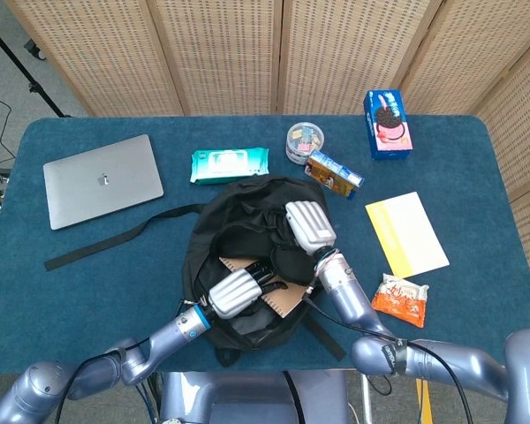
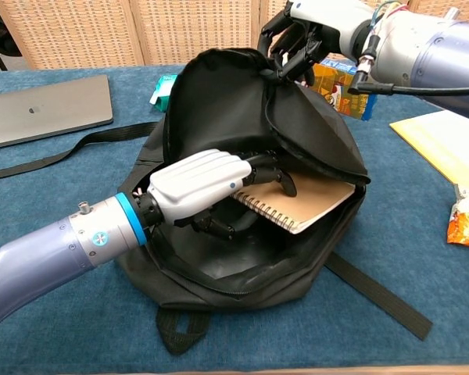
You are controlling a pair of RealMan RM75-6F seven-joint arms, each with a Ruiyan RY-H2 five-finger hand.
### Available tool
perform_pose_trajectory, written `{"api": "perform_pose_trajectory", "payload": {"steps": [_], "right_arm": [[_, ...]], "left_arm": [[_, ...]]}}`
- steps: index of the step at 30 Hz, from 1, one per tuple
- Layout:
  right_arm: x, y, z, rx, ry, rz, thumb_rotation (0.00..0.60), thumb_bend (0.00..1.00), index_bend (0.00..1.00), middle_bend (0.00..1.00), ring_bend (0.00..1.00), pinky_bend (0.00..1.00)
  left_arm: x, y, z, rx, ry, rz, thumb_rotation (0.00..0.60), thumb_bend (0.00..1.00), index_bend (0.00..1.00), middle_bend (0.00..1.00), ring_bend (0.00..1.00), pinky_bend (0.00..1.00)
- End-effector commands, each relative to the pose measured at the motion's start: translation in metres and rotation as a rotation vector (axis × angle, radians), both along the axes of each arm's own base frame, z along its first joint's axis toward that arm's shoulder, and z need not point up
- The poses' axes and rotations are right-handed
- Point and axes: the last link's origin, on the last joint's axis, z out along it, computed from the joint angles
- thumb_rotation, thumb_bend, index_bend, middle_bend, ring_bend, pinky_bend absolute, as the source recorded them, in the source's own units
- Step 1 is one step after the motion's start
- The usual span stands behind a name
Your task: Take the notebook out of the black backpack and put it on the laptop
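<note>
The black backpack (image 1: pixel 238 230) (image 2: pixel 219 101) lies open at mid table. A brown spiral notebook (image 1: pixel 285 299) (image 2: pixel 305 205) sticks out of its mouth, tilted up at the right. My left hand (image 1: pixel 234 292) (image 2: pixel 197 186) reaches into the opening and grips the notebook's spiral corner, with fingers above and below it. My right hand (image 1: pixel 310 226) (image 2: pixel 306 33) holds the bag's top flap raised at the far rim. The closed grey laptop (image 1: pixel 103 181) (image 2: pixel 43 109) lies at the far left, apart from both hands.
A long black strap (image 1: pixel 115 237) runs from the bag toward the laptop. Behind the bag lie a teal wipes pack (image 1: pixel 230 165), a round tub (image 1: pixel 305 141), a snack box (image 1: pixel 334 173) and a blue cookie box (image 1: pixel 389 124). A yellow booklet (image 1: pixel 406 234) and an orange snack bag (image 1: pixel 399 300) lie right.
</note>
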Motion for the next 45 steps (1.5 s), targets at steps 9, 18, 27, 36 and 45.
{"api": "perform_pose_trajectory", "payload": {"steps": [9, 18, 27, 36, 45], "right_arm": [[-0.001, -0.001, 0.002, -0.007, -0.001, -0.002, 0.6, 0.65, 0.66, 0.69, 0.7, 0.66], [-0.006, 0.001, 0.009, -0.017, -0.012, -0.01, 0.6, 0.65, 0.66, 0.69, 0.7, 0.66], [-0.012, -0.007, 0.011, -0.035, -0.009, -0.059, 0.6, 0.65, 0.66, 0.69, 0.7, 0.66], [-0.021, -0.015, 0.01, -0.049, -0.003, -0.103, 0.6, 0.65, 0.66, 0.69, 0.7, 0.66], [-0.026, -0.013, 0.003, -0.002, -0.009, -0.11, 0.6, 0.65, 0.66, 0.69, 0.7, 0.66]], "left_arm": [[0.001, -0.003, 0.002, 0.085, -0.064, -0.008, 0.6, 0.59, 0.67, 0.45, 0.37, 0.39], [0.0, -0.001, 0.013, 0.12, -0.123, -0.027, 0.6, 0.59, 0.72, 0.49, 0.4, 0.45], [-0.007, 0.0, 0.033, 0.119, -0.183, -0.033, 0.6, 0.59, 0.74, 0.51, 0.42, 0.46], [-0.011, -0.004, 0.055, 0.091, -0.257, -0.031, 0.6, 0.59, 0.74, 0.51, 0.42, 0.46], [-0.002, -0.015, 0.071, -0.002, -0.422, 0.021, 0.6, 0.59, 0.75, 0.52, 0.42, 0.46]]}}
